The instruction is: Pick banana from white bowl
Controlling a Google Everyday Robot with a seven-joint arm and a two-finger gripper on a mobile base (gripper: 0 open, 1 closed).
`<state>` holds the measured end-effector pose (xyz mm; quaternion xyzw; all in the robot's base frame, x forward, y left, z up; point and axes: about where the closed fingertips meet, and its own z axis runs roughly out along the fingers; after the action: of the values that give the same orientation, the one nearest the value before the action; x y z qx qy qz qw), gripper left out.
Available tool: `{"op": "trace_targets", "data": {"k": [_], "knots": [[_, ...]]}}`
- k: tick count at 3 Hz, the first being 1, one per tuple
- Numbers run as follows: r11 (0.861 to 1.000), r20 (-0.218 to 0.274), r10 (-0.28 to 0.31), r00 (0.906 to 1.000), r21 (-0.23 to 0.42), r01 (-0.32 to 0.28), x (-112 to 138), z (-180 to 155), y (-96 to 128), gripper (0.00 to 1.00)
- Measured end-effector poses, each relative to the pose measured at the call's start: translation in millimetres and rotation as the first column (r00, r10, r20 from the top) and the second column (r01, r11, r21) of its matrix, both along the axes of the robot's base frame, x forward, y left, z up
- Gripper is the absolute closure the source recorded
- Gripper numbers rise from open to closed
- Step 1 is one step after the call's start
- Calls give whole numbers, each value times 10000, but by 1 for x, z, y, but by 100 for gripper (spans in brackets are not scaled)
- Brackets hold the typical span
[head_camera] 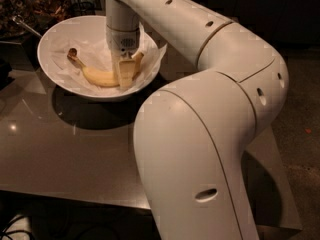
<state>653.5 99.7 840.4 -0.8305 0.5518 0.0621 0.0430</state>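
Observation:
The white bowl (55, 44) stands at the back left of the grey table, lined with crumpled white paper. The pale-yellow banana (100, 77) lies in it, with its dark stem tip pointing to the upper left. My gripper (129, 68) reaches straight down into the bowl from above. Its fingers (125, 74) straddle the right end of the banana, one in front and one behind, and are about half open. The banana rests on the paper. A part just left of its right tip is hidden behind the front finger.
My own large white arm (200, 134) fills the right and the foreground. The grey table (65, 149) has its front edge near the bottom. Dark cluttered items and a metal handle (25, 26) lie behind the bowl at the upper left.

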Motion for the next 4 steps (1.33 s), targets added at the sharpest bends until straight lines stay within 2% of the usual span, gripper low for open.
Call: {"op": "trace_targets", "data": {"k": [1,2,3,4], "knots": [[10000,0,0,10000,0,0,0,0,0,65],[10000,0,0,10000,0,0,0,0,0,88],[10000,1,0,10000,1,0,0,0,0,100],[9995,398,-40,9992,318,27,-2,13,2,100]]}}
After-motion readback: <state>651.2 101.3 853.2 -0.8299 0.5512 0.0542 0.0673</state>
